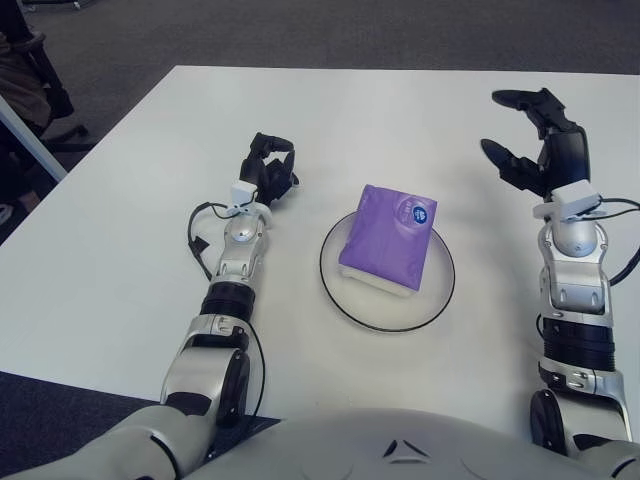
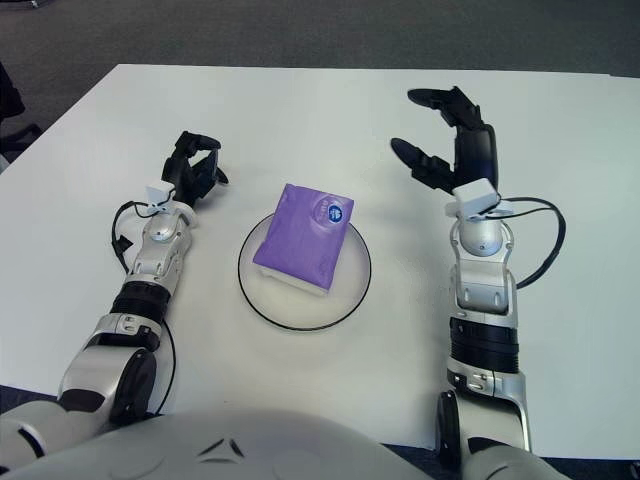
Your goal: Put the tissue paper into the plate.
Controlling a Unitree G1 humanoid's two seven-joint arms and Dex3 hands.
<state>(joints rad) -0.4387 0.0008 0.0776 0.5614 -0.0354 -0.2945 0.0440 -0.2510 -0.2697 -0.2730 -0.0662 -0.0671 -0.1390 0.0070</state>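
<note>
A purple tissue pack (image 1: pixel 388 236) with a blue round sticker lies in the white, dark-rimmed plate (image 1: pixel 372 308) at the table's middle. My right hand (image 1: pixel 530 135) is to the right of the plate, well apart from it, fingers spread and holding nothing. My left hand (image 1: pixel 269 170) shows to the left of the plate with its fingers curled, nothing in it.
The white table (image 1: pixel 120 230) stretches around the plate. A cable (image 1: pixel 196 238) loops beside my left forearm. Dark carpet and a chair base (image 1: pixel 40 90) lie beyond the table's left edge.
</note>
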